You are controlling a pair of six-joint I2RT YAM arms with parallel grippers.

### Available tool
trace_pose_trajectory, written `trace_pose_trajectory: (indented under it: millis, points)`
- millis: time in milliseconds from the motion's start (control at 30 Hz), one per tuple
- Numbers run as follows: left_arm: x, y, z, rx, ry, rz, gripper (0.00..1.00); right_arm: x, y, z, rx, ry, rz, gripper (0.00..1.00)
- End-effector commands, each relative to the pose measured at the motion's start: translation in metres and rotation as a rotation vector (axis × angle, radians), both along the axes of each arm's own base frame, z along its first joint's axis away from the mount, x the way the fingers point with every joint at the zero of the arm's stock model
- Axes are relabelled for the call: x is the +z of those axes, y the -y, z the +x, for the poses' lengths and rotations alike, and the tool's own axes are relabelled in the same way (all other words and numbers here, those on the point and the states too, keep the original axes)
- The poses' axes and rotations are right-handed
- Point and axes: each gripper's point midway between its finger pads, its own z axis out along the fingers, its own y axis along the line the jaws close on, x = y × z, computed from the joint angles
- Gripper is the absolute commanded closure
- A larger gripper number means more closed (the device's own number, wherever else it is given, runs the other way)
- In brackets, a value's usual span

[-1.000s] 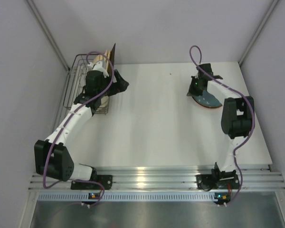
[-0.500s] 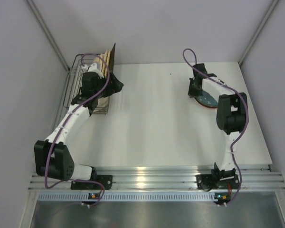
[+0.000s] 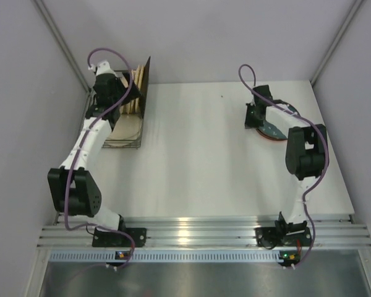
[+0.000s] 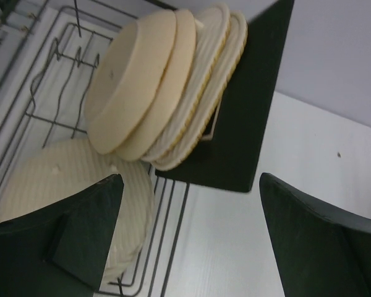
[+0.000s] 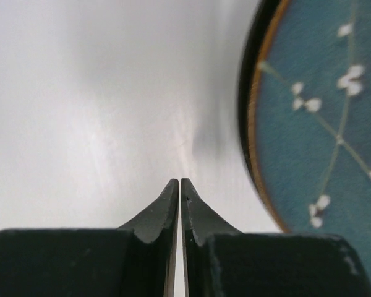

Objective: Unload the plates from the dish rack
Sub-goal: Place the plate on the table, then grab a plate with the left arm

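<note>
My left claw (image 4: pixel 191 238) spread wide, empty, over dish rack (image 4: pixel 54 93), far-left corner; right claw (image 5: pixel 180 184) pinched closed, empty, beside teal plate (image 5: pixel 321 124).

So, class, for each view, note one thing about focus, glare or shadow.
Top external: sharp, with a glare band on the metal rail. Left wrist: plates in focus, the left hand dark and soft-edged. Right wrist: table washed out and blurred; the teal plate casts a soft shadow beside its rim.
</note>
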Motion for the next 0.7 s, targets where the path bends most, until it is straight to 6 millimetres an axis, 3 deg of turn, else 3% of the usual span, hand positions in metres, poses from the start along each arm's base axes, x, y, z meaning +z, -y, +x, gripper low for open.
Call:
trace_pose_trajectory:
  millis: [0,67,233,367,667]
  points:
    - [0.029,-0.031,0.035,0.076,0.07,0.107,0.04,0.065,-0.048,0.002,0.166,0.175,0.202,0.95]
    - [0.023,-0.04,0.046,0.086,0.041,0.19,0.04,0.076,-0.071,-0.01,0.246,0.187,0.287,0.82]
    - [-0.012,-0.053,0.071,0.039,-0.061,0.355,0.05,0.085,-0.097,-0.039,0.334,0.179,0.398,0.55]
    - [-0.045,-0.062,0.079,-0.006,-0.131,0.402,0.08,0.086,-0.106,-0.049,0.358,0.177,0.452,0.51]
    - [-0.07,-0.074,0.083,-0.019,-0.187,0.461,0.11,0.079,-0.109,-0.056,0.361,0.15,0.466,0.51]
